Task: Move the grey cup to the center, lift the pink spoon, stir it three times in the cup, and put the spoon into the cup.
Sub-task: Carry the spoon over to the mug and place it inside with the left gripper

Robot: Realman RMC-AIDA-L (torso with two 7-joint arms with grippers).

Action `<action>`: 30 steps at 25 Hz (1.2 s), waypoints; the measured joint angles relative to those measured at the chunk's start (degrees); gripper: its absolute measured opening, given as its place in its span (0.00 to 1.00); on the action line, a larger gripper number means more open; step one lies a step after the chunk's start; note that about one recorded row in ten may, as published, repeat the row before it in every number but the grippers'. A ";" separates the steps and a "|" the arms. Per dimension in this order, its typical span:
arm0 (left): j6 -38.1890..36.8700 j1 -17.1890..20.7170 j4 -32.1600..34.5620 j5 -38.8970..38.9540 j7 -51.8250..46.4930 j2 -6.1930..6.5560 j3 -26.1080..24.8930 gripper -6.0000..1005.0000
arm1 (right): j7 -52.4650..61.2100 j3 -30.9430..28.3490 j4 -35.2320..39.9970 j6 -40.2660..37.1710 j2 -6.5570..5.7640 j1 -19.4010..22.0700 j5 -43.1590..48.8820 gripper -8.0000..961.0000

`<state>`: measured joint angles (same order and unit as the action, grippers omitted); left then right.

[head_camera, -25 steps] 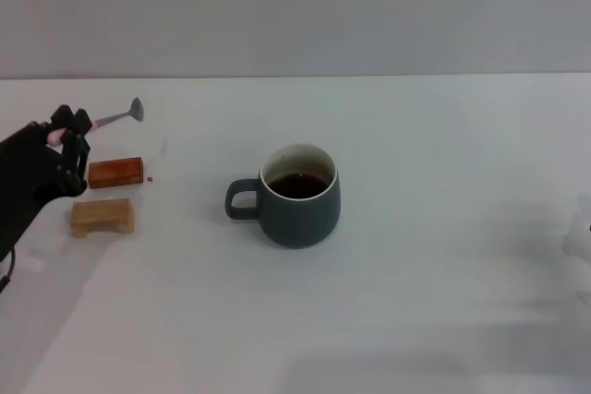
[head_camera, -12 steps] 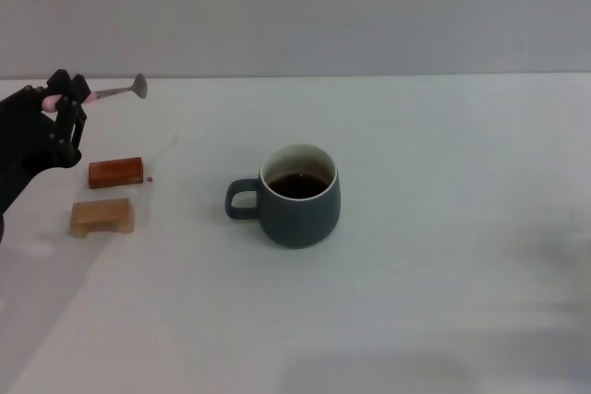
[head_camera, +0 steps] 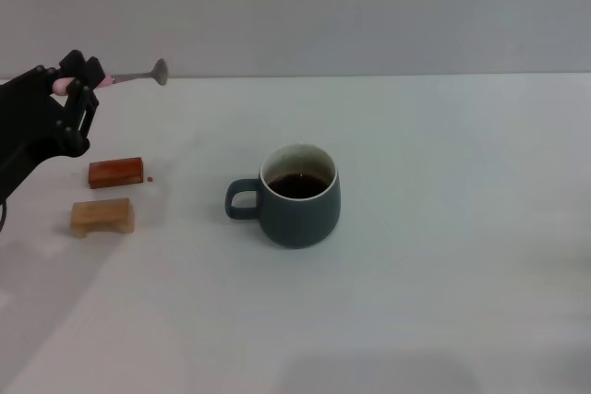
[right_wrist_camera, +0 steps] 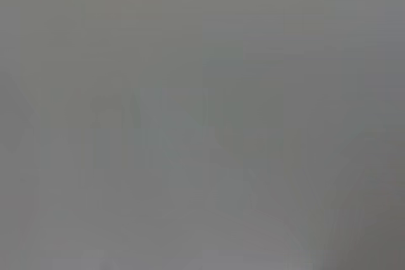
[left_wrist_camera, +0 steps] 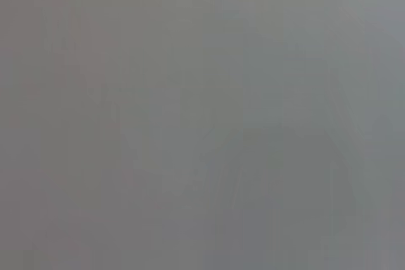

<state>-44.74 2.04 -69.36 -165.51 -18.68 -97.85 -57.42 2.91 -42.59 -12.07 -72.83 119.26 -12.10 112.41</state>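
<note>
The grey cup [head_camera: 298,198] stands upright near the middle of the white table, handle to the left, dark liquid inside. My left gripper [head_camera: 81,82] is at the far left, raised above the table, shut on the pink spoon [head_camera: 134,77]. The spoon's pink handle is in the fingers; its grey metal neck and bowl stick out to the right, nearly level, well left of the cup and higher. My right gripper is out of view. Both wrist views show only plain grey.
A reddish-brown block [head_camera: 115,173] and a tan wooden block [head_camera: 102,216] lie on the table [head_camera: 443,256] at the left, below my left gripper. A grey wall runs behind the table's far edge.
My left gripper has risen with the pink spoon and moved a little to the right. The pale blur of the right arm at the right edge has left the view. The cup has not moved.
</note>
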 joint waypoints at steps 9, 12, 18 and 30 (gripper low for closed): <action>-0.13 -1.64 -2.77 0.02 -0.03 2.86 3.88 0.16 | -0.01 -6.99 1.20 -0.17 0.16 2.15 0.00 0.01; -0.50 -2.18 -2.96 0.00 -0.04 3.60 5.04 0.16 | 0.00 -8.93 2.04 -0.20 0.16 2.34 0.00 0.01; -1.28 -3.44 -3.51 0.01 0.05 4.16 8.46 0.17 | 0.28 -11.00 2.94 -0.21 0.19 2.69 -0.01 0.01; 3.07 -8.75 -3.41 0.01 -0.04 4.15 14.07 0.18 | 0.46 -13.14 3.73 -0.21 0.18 3.21 -0.74 0.01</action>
<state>-41.67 -6.71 -72.77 -165.50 -18.72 -93.70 -43.36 3.36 -55.73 -8.34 -73.05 119.44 -8.89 111.67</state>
